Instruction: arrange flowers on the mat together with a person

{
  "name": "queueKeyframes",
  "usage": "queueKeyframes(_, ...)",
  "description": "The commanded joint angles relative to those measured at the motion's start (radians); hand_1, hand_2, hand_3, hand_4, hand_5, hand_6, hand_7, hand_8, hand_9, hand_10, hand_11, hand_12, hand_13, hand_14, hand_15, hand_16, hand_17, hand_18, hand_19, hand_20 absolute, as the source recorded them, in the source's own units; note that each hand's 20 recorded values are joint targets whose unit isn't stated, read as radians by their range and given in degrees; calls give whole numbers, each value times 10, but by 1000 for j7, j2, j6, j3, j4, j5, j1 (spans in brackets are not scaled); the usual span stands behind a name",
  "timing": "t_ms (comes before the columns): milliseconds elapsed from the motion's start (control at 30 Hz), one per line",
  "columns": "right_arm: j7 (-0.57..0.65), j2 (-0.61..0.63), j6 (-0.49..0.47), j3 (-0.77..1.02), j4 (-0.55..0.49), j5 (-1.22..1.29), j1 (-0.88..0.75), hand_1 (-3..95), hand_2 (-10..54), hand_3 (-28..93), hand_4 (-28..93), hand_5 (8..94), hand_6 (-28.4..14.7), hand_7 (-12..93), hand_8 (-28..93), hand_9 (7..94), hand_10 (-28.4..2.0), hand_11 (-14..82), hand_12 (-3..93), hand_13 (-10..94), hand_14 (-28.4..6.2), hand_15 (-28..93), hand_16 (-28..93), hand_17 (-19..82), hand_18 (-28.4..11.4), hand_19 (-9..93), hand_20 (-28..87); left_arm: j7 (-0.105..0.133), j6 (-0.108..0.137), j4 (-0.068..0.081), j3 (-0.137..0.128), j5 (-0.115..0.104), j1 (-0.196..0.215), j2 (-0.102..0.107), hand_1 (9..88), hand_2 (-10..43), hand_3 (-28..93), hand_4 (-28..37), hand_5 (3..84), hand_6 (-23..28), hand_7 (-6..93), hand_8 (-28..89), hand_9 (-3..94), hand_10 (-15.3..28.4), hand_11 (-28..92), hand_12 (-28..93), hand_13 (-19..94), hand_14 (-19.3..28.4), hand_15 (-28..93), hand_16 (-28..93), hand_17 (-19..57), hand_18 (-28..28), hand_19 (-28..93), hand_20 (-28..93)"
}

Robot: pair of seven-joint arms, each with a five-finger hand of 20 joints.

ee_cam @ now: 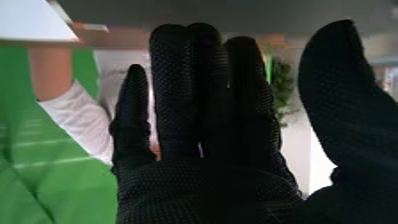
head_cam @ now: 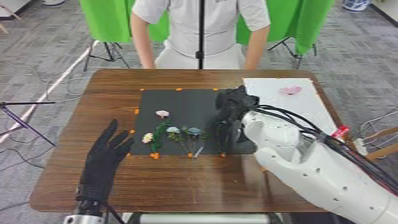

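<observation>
White sheet [head_cam: 271, 110] and the pink flower [head_cam: 290, 90] on it lie to the right of the right hand [head_cam: 234, 103], with the flower ahead and to that side; that sideways offset looks like what the next pick turns on. The right hand is clearly the nearer one, and the left hand [head_cam: 105, 157] sits well over on the other side of the black mat [head_cam: 191, 100], fingers straight. I can't make out the pink flower's long axis. The right hand is over the mat's right part, its fingers extended and its thumb well apart from them, not closed. Green foliage [ee_cam: 282, 87] shows between its fingers and thumb; whether they touch it, I can't tell. To its left lie the blue flowers [head_cam: 194, 132], stems running back towards the robot, so a move rightward would probably leave them undisturbed
</observation>
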Motion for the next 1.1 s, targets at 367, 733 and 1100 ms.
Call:
queueKeyframes(367,-162,-102,84,770,-365,1111,-643,191,75,678,-242,367,-3,81,-81,383,-155,55,171,305,-200,142,241,20,-202,298,187,33,60,-21,-32,4,51,29,201,45,764,-283,251,-12,115,-99,272,124,95,123,215,179,213,-12,-115,227,419,38)
queueKeyframes(733,-429,-367,141,774,-391,1160,-914,164,118,668,-247,331,15,66,-77,333,-133,23,164,219,-192,21,296,19,-216,224,156,22,31,12,14,30,20,-22,190,47,760,-283,241,-36,109,-100,267,102,72,122,201,167,157,2,-124,233,400,29)
queueKeyframes(1100,-526,-282,207,868,-375,1144,-1082,131,118,700,-266,307,34,74,-84,293,-103,12,163,138,-181,-48,337,-1,-218,155,132,15,36,20,4,43,31,-37,183,47,763,-283,237,-39,112,-102,264,81,62,128,188,159,137,9,-122,241,401,30)
